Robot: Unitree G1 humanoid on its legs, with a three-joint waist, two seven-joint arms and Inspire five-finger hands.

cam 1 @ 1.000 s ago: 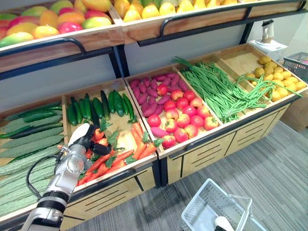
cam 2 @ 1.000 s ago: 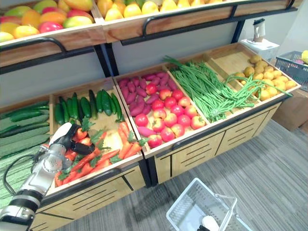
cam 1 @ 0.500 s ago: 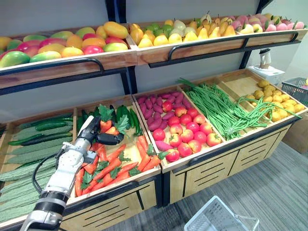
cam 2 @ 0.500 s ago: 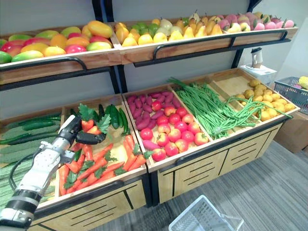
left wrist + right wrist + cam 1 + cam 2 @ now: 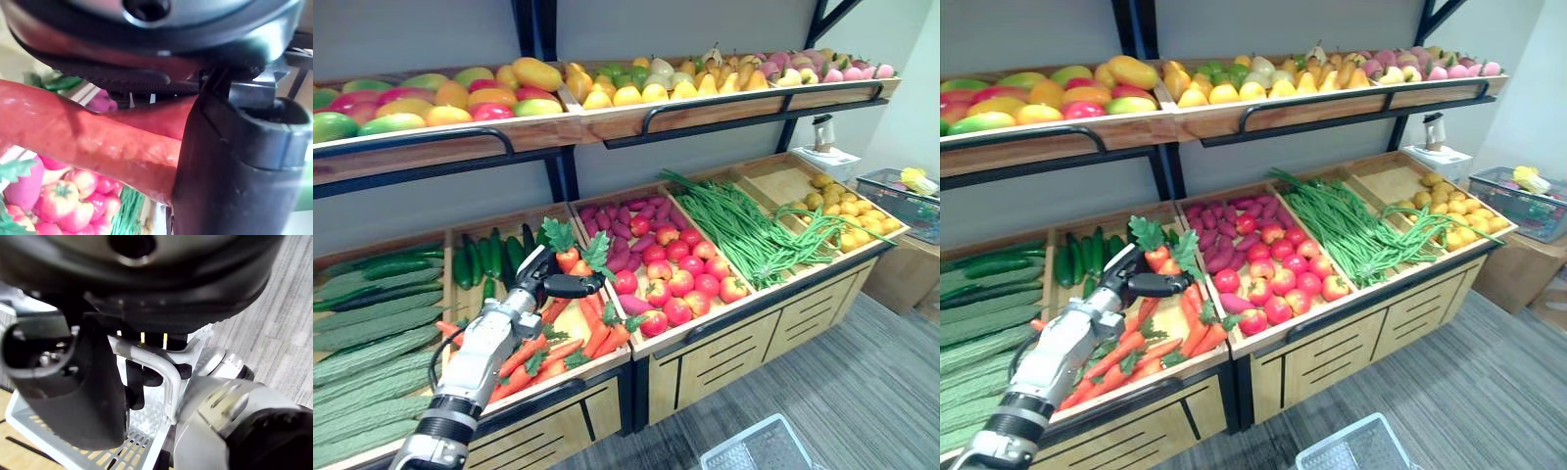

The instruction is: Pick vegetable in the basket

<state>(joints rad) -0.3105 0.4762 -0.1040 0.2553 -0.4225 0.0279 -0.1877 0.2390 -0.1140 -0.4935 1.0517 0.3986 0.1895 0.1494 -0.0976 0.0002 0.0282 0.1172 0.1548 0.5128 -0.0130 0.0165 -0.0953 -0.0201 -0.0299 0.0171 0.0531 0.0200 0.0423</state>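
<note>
two carrots, judging by their two leafy tops, are held clear above the carrot bin, near its far right corner. the left hand is clenched round their orange bodies. the left wrist view shows thumb and fingers pressed on one carrot, with the second only partly seen behind it. cucumbers lie at the bin's far left and red round produce fills the next bin to the right. the basket sits low at the near right, well apart from the carrots. the right hand grasps its handle, fingers curled round it. deposit not yet made.

risk one: the second carrot looks less secure and could slip during the carry across, falling among the red produce or to the floor. risk two: a release short of the basket's rim would miss, the basket being low and offset.
</note>
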